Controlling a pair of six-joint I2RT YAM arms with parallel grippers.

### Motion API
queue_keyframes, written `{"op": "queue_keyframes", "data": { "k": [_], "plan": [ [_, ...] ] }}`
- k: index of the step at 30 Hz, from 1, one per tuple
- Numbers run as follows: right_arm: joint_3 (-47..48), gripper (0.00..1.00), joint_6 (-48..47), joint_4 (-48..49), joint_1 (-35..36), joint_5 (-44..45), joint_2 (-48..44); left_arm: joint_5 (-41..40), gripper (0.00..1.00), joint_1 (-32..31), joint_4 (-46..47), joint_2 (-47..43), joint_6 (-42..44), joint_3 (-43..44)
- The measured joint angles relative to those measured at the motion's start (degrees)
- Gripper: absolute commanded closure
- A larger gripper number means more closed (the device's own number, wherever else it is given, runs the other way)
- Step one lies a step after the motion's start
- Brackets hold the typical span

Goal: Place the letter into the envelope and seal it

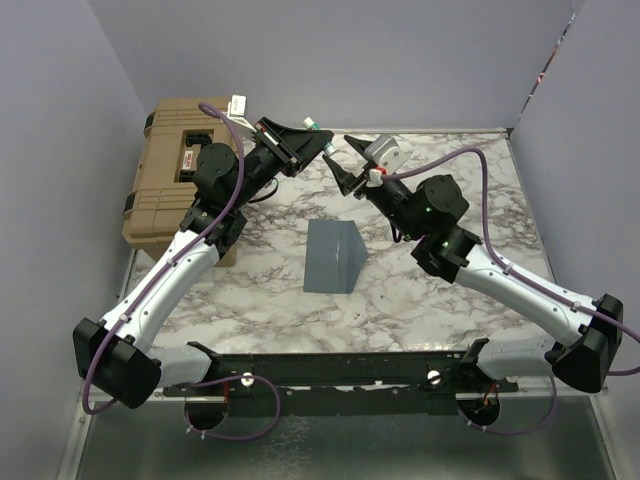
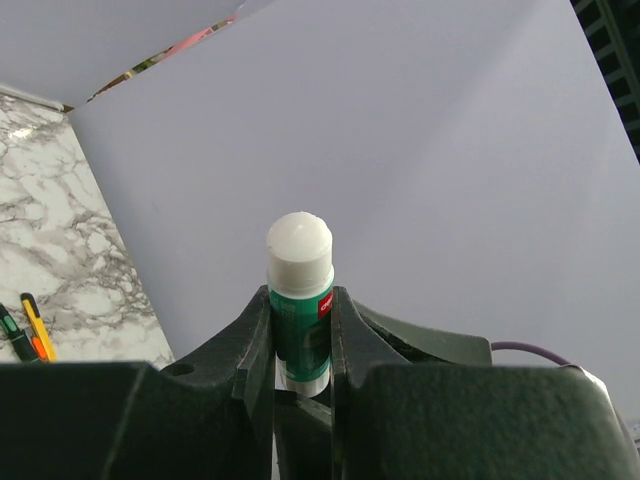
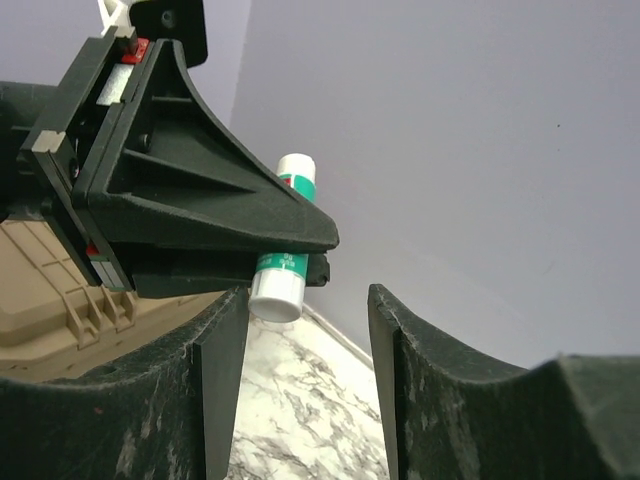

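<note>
The slate blue-grey envelope point(image 1: 333, 256) lies flat in the middle of the marble table, flap side to the right. The letter is out of view. My left gripper point(image 1: 318, 140) is raised over the far part of the table and is shut on a green-and-white glue stick point(image 2: 299, 290), whose white end sticks up past the fingertips point(image 2: 301, 320). My right gripper point(image 1: 345, 162) faces it from the right. Its jaws stand open point(image 3: 305, 330) with nothing between them, and the stick's white lower end point(image 3: 276, 297) hangs just beyond the tip of its left finger.
A big tan hard case point(image 1: 175, 170) stands at the back left, under the left arm. Grey walls close in the table at the back and both sides. Two small pens point(image 2: 30, 335) lie on the marble toward the right wall.
</note>
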Motion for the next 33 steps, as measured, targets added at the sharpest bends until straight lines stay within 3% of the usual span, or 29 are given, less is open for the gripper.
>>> {"op": "queue_keyframes", "data": {
  "k": [5, 14, 19, 22, 28, 33],
  "plan": [
    [-0.17, 0.54, -0.63, 2.01, 0.00, -0.48, 0.00, 0.28, 1.00, 0.00, -0.02, 0.00, -0.17, 0.00],
    [-0.17, 0.75, -0.92, 2.16, 0.00, -1.46, 0.68, 0.66, 1.00, 0.00, -0.11, 0.00, -0.13, 0.00],
    [-0.15, 0.99, 0.72, 1.90, 0.02, -1.46, 0.85, 0.70, 1.00, 0.11, -0.42, 0.00, -0.02, 0.00],
    [0.11, 0.99, 3.23, 1.27, 0.02, -1.38, 0.85, 0.81, 1.00, 0.26, -0.48, 0.00, 0.20, 0.00],
    [4.35, 0.99, 15.96, -5.92, -0.46, -0.57, 0.85, 0.83, 1.00, 0.33, 1.33, -0.61, 1.46, -0.79],
    [6.08, 0.99, 40.39, -9.31, -4.26, -5.03, 0.00, 0.87, 1.00, 0.17, 5.60, -1.90, 4.61, -1.99]
  ]
}}
